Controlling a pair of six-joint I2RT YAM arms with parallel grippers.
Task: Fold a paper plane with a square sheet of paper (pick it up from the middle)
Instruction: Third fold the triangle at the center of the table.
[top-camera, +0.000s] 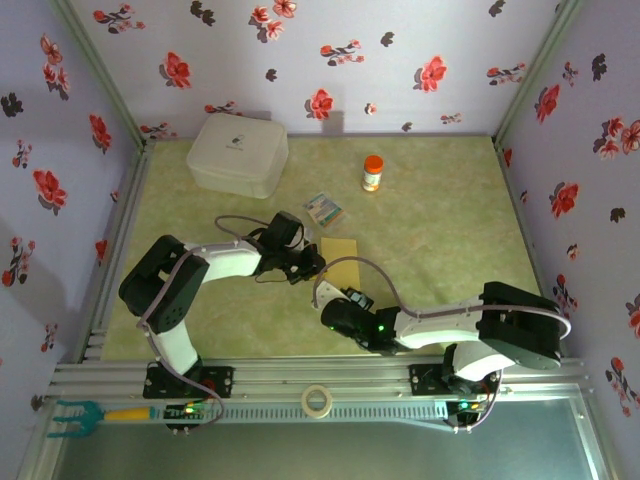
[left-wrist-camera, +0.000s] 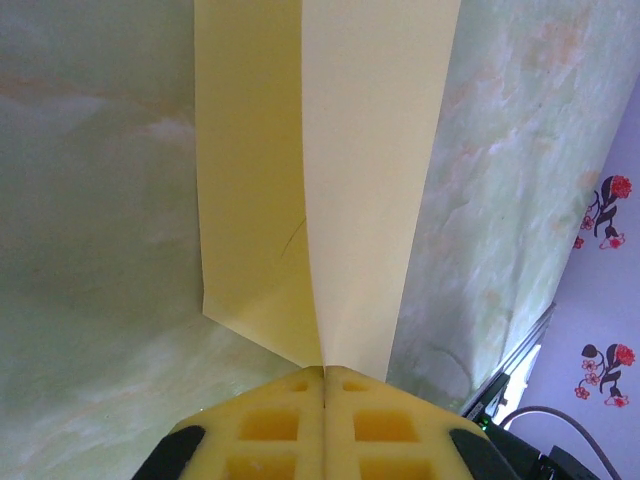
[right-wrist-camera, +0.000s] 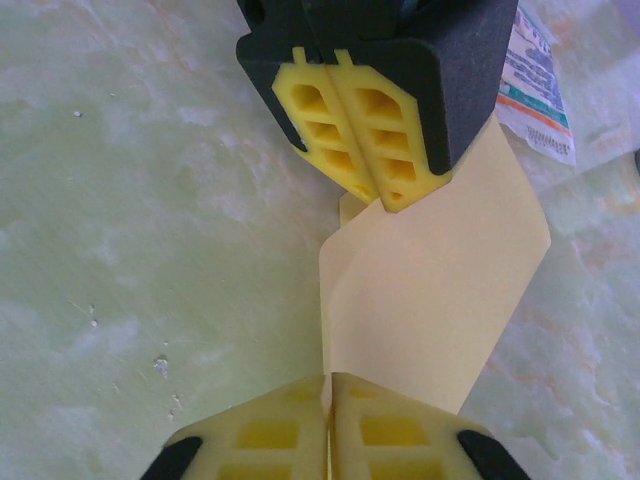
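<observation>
Gripping from opposite ends, both grippers hold the square sheet of paper (right-wrist-camera: 440, 290), creased along its length, at the centre of the right wrist view. We see the left gripper (right-wrist-camera: 385, 198) clamped on the sheet's upper end and the right gripper (right-wrist-camera: 328, 395) clamped on its lower edge at bottom centre. The printed packet (right-wrist-camera: 535, 90) lies at upper right on the green table (right-wrist-camera: 150, 200).
</observation>
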